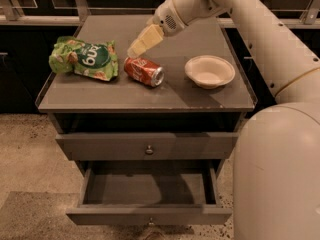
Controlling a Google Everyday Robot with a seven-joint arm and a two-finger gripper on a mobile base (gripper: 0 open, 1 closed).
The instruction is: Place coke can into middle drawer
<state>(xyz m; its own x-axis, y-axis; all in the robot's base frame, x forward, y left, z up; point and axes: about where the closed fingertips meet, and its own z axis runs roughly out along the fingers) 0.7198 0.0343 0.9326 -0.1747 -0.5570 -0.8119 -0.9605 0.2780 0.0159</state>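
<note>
The coke can [144, 71] is red with silver ends and lies on its side on the cabinet top [150, 96], left of centre. My gripper [140, 43] hangs just above and behind the can's left end, pointing down and to the left, apart from the can. The middle drawer [150, 215], the lower of the two grey drawers, is pulled out and its floor is bare. The upper drawer [148, 146] is closed.
A green crisp bag [85, 58] lies at the left of the cabinet top, close to the can. A white bowl [210, 71] stands to the right of the can. My arm's large body [280, 174] fills the right side, next to the open drawer.
</note>
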